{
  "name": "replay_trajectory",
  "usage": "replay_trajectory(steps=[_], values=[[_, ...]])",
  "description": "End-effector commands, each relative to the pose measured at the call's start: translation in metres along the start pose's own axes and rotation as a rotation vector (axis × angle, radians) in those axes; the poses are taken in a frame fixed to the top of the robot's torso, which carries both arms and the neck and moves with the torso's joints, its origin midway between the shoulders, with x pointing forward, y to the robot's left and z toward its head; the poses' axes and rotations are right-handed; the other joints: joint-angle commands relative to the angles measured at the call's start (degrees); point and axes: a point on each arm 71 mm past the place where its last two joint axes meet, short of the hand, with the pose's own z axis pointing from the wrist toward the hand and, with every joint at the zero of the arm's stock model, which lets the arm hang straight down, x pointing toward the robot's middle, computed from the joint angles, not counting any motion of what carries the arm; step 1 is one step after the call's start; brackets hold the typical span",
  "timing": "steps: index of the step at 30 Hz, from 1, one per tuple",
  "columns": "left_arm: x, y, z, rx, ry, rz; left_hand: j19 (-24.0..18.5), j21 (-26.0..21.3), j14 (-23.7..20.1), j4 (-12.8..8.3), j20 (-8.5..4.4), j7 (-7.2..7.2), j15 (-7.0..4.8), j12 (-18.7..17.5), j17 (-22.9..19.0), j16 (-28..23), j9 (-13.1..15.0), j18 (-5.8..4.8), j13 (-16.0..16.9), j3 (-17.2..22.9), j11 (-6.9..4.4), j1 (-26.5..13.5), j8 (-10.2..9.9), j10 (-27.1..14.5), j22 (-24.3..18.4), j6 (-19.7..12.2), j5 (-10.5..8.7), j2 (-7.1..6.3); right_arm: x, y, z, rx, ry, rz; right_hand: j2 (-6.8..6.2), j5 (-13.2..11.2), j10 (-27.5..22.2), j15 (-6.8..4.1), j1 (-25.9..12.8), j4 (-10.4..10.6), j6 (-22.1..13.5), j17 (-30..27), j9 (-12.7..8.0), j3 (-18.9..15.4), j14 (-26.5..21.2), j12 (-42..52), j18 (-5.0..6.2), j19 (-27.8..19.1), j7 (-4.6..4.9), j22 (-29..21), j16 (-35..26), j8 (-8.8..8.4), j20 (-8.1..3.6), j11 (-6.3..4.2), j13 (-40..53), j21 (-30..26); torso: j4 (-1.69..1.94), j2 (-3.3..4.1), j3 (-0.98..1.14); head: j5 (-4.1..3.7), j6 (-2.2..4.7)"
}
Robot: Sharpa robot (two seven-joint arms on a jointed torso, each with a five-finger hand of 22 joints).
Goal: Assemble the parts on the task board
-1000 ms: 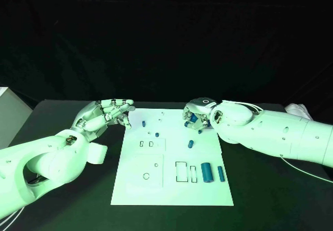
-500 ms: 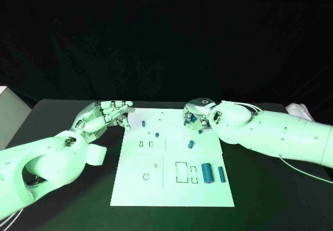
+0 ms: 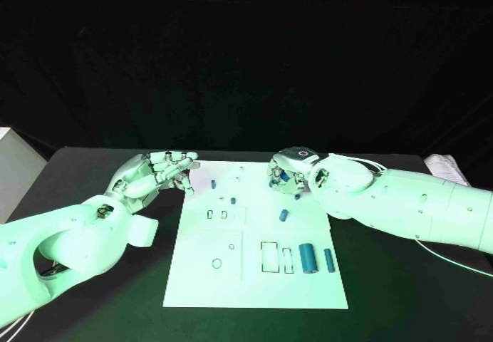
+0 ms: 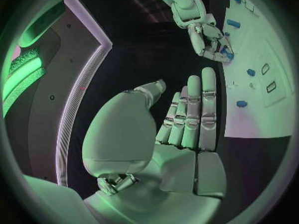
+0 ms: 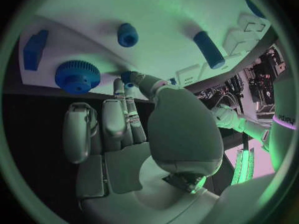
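The white task board [image 3: 257, 285] lies in the middle of the black table. My right hand [image 3: 288, 174] hovers over its far right part, thumb and a finger pinching a small blue peg [image 5: 129, 82]. Just beyond those fingertips are a blue gear [image 5: 77, 76], a blue block [image 5: 35, 49], a round blue part [image 5: 127, 34] and a blue cylinder [image 5: 209, 49]. My left hand [image 3: 162, 169] is at the board's far left corner, fingers straight and together, holding nothing [image 4: 187, 119]. Two blue cylinders [image 3: 305, 252] lie near the board's right edge, and small blue parts [image 3: 233, 200] stand in its far half.
Outlined slots [image 3: 269, 255] and small recesses [image 3: 216, 214] mark the board's near half. A white box [image 3: 13, 174] stands at the table's left edge. A pale object [image 3: 444, 167] lies at the far right. My right forearm [image 3: 411, 206] spans the table right of the board.
My right hand has shifted slightly along the board's far edge with the peg in its fingers. My left hand has barely moved.
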Motion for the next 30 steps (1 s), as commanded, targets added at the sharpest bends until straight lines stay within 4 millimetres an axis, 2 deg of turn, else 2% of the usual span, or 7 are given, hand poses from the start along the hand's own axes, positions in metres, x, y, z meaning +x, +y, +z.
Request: replay_trajectory(steps=[1,4,6,15,20,25,30], values=[[0.001,-0.001,0.000,0.002,0.022,-0.003,-0.5,0.4,-0.5,-0.1,0.07,0.22,0.06,-0.2,0.1,0.4,0.1,0.64,0.0,0.4,0.10,-0.4,0.1,-0.4,0.1,-0.3,0.05,0.28,-0.010,0.001,0.000,0.033,-0.085,0.018,0.92,-0.1,0.8,-0.44,0.1,0.0,0.3,-0.1,0.3,0.5,0.7,0.1,-0.42,0.0,-0.02,0.1,0.3,0.33,-0.39,-0.32,0.2,0.2,-0.02,0.07,-0.07,-0.04,0.55],[0.000,0.000,0.000,0.000,0.020,-0.002,-0.5,0.4,-0.5,-0.1,0.07,0.22,0.06,-0.2,0.1,0.4,0.1,0.64,0.0,0.4,0.10,-0.4,0.1,-0.4,0.1,-0.3,0.05,0.28,-0.014,0.004,0.003,0.039,-0.109,0.020,0.96,-0.2,0.9,-0.45,0.1,0.0,0.3,-0.1,0.4,0.5,0.7,0.0,-0.42,0.0,-0.03,0.1,0.3,0.36,-0.41,-0.33,0.2,0.2,0.00,0.14,-0.05,-0.01,0.86],[-0.001,0.000,0.001,0.000,0.020,-0.002,-0.6,0.5,-0.5,-0.2,0.08,0.23,0.06,-0.2,0.1,0.4,0.1,0.65,0.0,0.4,0.10,-0.3,0.1,-0.5,0.2,-0.3,0.06,0.29,-0.016,0.007,0.005,0.042,-0.123,0.020,0.97,-0.3,0.8,-0.46,0.1,0.0,0.3,-0.1,0.4,0.5,0.7,0.0,-0.41,0.0,-0.04,0.0,0.3,0.37,-0.42,-0.33,0.2,0.2,0.00,0.12,-0.11,0.01,1.06],[0.000,0.000,0.001,-0.002,0.023,-0.003,-0.6,0.5,-0.5,-0.2,0.08,0.23,0.06,-0.2,0.1,0.4,0.1,0.65,0.0,0.4,0.10,-0.3,0.1,-0.5,0.2,-0.3,0.06,0.29,-0.020,0.020,0.022,0.041,-0.158,0.006,0.97,-0.4,0.8,-0.47,0.1,0.0,0.3,-0.1,0.5,0.6,0.7,0.0,-0.41,0.0,-0.05,0.0,0.3,0.39,-0.43,-0.35,0.2,0.1,0.23,0.34,-0.24,-0.04,1.38],[0.002,0.000,0.001,-0.002,0.028,-0.005,-0.6,0.5,-0.5,-0.2,0.08,0.23,0.06,-0.2,0.1,0.4,0.1,0.65,0.0,0.4,0.10,-0.3,0.1,-0.5,0.2,-0.3,0.06,0.29,-0.020,0.026,0.032,0.035,-0.174,-0.002,0.95,-0.4,0.8,-0.48,0.2,-0.1,0.2,-0.1,0.5,0.6,0.7,-0.1,-0.40,0.0,-0.04,0.0,0.3,0.39,-0.44,-0.35,0.2,0.1,0.31,0.51,-0.23,0.09,1.39],[0.003,0.000,0.001,-0.003,0.032,-0.006,-0.7,0.6,-0.6,-0.3,0.10,0.22,0.07,-0.2,0.1,0.4,0.1,0.65,0.0,0.5,0.11,-0.2,0.1,-0.5,0.3,-0.4,0.06,0.28,-0.020,0.031,0.040,0.040,-0.190,-0.004,0.96,-0.4,0.8,-0.49,0.2,-0.1,0.2,-0.2,0.5,0.7,0.7,-0.1,-0.38,-0.1,0.00,-0.1,0.3,0.39,-0.46,-0.35,0.3,0.1,0.70,0.73,-0.49,-0.18,1.41],[0.003,-0.001,0.001,-0.003,0.034,-0.006,-0.8,0.7,-0.6,-0.3,0.11,0.22,0.07,-0.2,0.1,0.4,0.1,0.66,0.0,0.5,0.12,-0.2,0.1,-0.5,0.3,-0.4,0.06,0.27,-0.021,0.035,0.044,0.039,-0.207,-0.001,0.97,-0.4,0.8,-0.49,0.3,-0.2,0.1,-0.3,0.6,0.7,0.6,-0.2,-0.38,-0.1,0.01,-0.1,0.2,0.39,-0.47,-0.34,0.3,0.1,0.98,1.00,-0.68,-0.10,1.50]])
